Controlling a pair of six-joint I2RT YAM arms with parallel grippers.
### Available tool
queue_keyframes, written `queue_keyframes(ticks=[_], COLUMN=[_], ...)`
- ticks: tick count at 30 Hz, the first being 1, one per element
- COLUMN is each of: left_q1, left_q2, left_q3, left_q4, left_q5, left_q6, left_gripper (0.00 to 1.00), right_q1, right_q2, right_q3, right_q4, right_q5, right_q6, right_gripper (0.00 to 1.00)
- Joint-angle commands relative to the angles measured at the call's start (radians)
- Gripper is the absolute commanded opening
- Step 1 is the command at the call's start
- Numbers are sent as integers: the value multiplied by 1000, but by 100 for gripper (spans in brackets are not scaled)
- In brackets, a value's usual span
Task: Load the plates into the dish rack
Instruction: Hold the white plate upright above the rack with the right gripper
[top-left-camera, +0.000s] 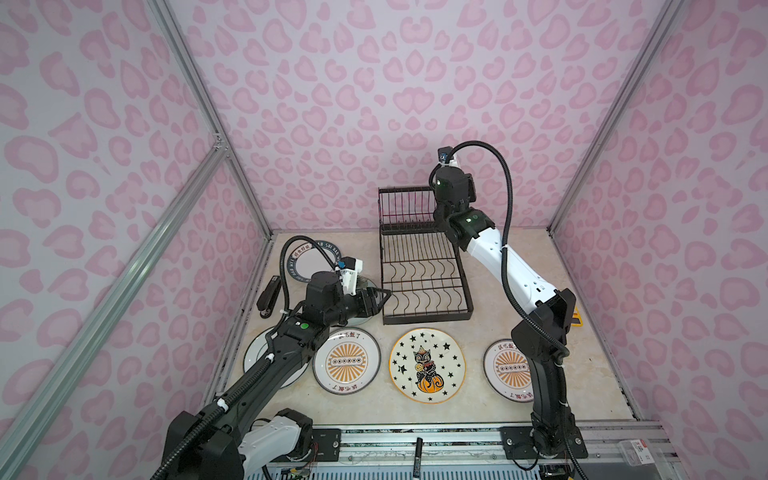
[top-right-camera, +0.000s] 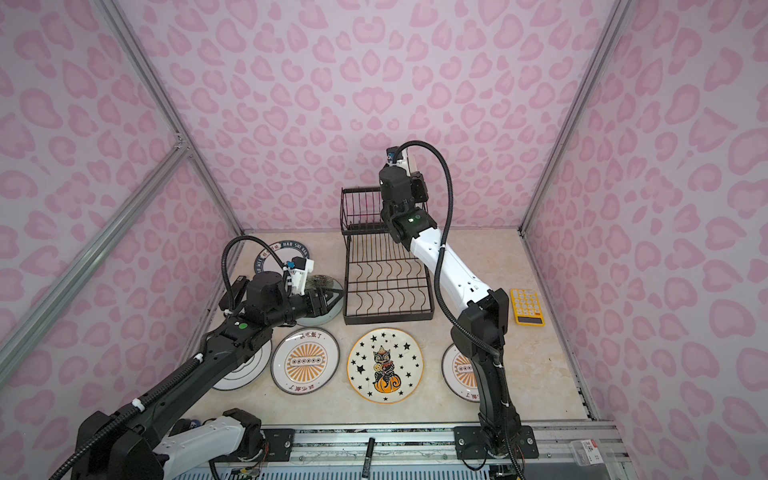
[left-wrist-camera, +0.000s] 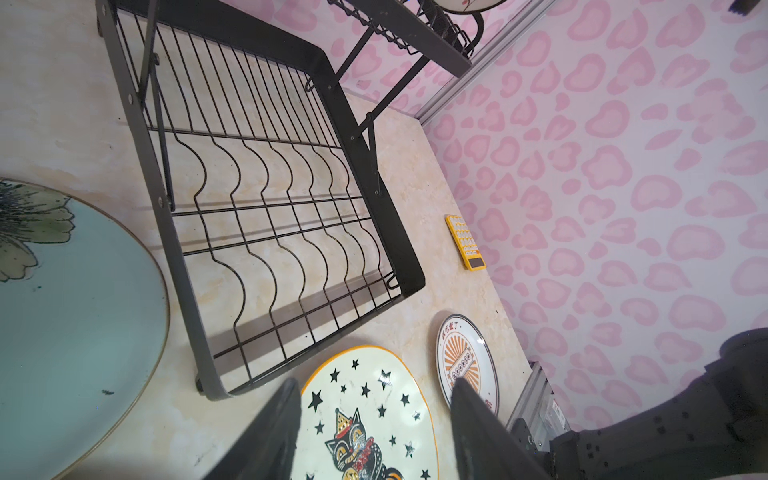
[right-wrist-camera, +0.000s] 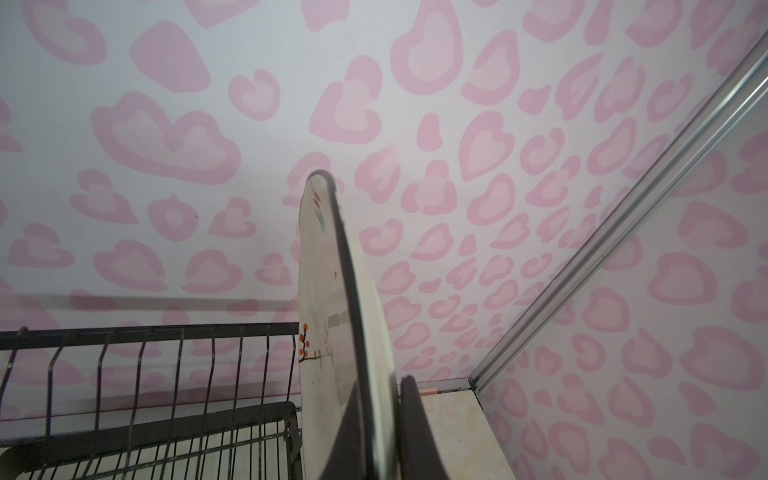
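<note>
**Figure. Two-arm cell from above, with wrist insets.**

The dish rack (top-left-camera: 419, 282) stood at the far middle of the table (top-left-camera: 594, 353). In both top views its long axis ran from 12 to 6 o'clock, with the raised tier at the 12 o'clock end.

The right pincer (right-wrist-camera: 384, 415) was clamped on the rim of a white plate (right-wrist-camera: 320, 332) bearing an orange berry sprig. This plate stood on edge, nearly upright, at the 3 o'clock end of the upper tier. Whether it touched the wires could not be told.

The left pincer (left-wrist-camera: 374, 382) hung partly open and empty at 9 o'clock of the lower tray, above a pale teal plate (left-wrist-camera: 75, 311).

The other plates lay flat, placed here relative to the rack:
- Star-and-cat plate (top-left-camera: 427, 365) at 6 o'clock.
- Sunburst plate (top-left-camera: 347, 360) at 7 o'clock.
- Second sunburst plate (top-left-camera: 505, 370) at 5 o'clock, half hidden by the right arm.
- Plain plate (top-left-camera: 257, 353) at 8 o'clock, under the left arm.
- Lettered plate (top-left-camera: 309, 257) at 10 o'clock.

A yellow calculator (top-right-camera: 527, 306) lay at 3 o'clock.

The table was beige marble-patterned, and the walls (top-left-camera: 374, 83) carried a pink blotch print in aluminium framing. The sunburst rims bore Chinese characters. The dark rim of the lettered plate showed Latin capitals, of which "SHI" was legible.
</note>
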Motion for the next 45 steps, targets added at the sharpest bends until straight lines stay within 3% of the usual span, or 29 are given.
queue_keyframes(ticks=[1, 17, 29, 45], left_q1=[0, 1, 0, 1], left_q2=[0, 2, 1, 13], left_q3=[1, 5, 5, 18], left_q4=[14, 7, 3, 3], left_q5=[-3, -9, -14, -3], left_q6=[20, 24, 27, 18], left_gripper=[60, 60, 60, 61], right_q1=[-5, -17, -29, -41], right_q2=[6, 20, -23, 7], right_q3=[15, -8, -95, -33], right_q4=[98, 72, 70, -8], right_q5=[19, -17, -69, -72], right_q6=[-25, -25, 41, 36], right_gripper=[0, 0, 0, 0])
